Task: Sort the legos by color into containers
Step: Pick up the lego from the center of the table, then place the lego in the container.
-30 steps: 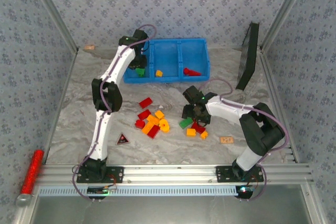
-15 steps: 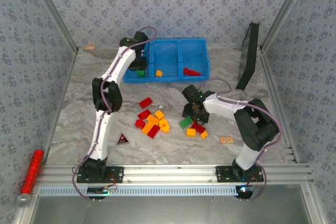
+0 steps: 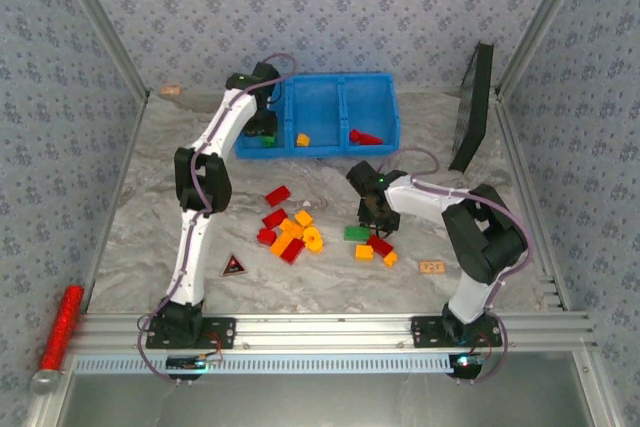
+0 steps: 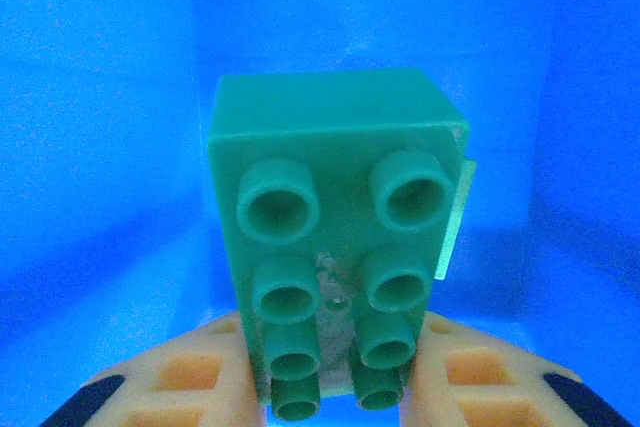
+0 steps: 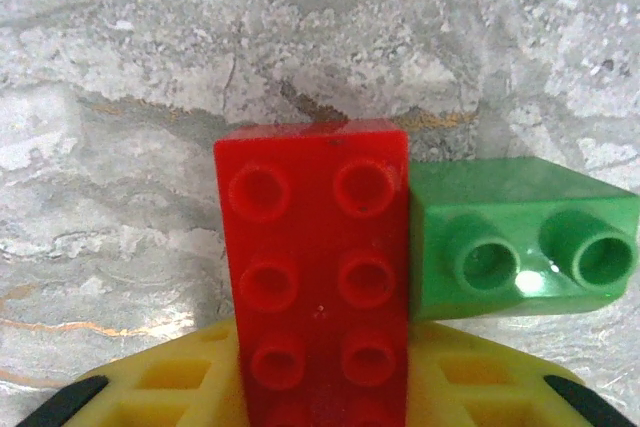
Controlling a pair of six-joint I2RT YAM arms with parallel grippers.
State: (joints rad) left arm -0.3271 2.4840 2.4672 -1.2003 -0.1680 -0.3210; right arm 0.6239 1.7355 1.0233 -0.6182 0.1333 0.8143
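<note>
The blue bin (image 3: 340, 79) stands at the back with three containers side by side. My left gripper (image 4: 330, 347) is inside the left container (image 4: 100, 97), shut on a green lego (image 4: 335, 157) between its orange fingers. In the top view, the left gripper (image 3: 262, 127) hangs over that container. My right gripper (image 5: 325, 347) is low over the table, shut on a red lego (image 5: 315, 247). A green lego (image 5: 520, 237) lies on the table against its right side. In the top view, the right gripper (image 3: 375, 225) sits among scattered legos, beside the green lego (image 3: 356, 233).
Several red and orange legos (image 3: 290, 229) lie mid-table, two orange ones (image 3: 364, 252) near my right gripper. An orange lego (image 3: 302, 140) and a red one (image 3: 365, 136) lie in the bin. A dark triangular tag (image 3: 233, 266), a red glittery cylinder (image 3: 60, 327) and a black panel (image 3: 472, 107) stand around.
My right gripper has come down and shut on the red lego; the green lego beside it has turned a little. The left gripper has edged deeper into the left container, still holding its green lego.
</note>
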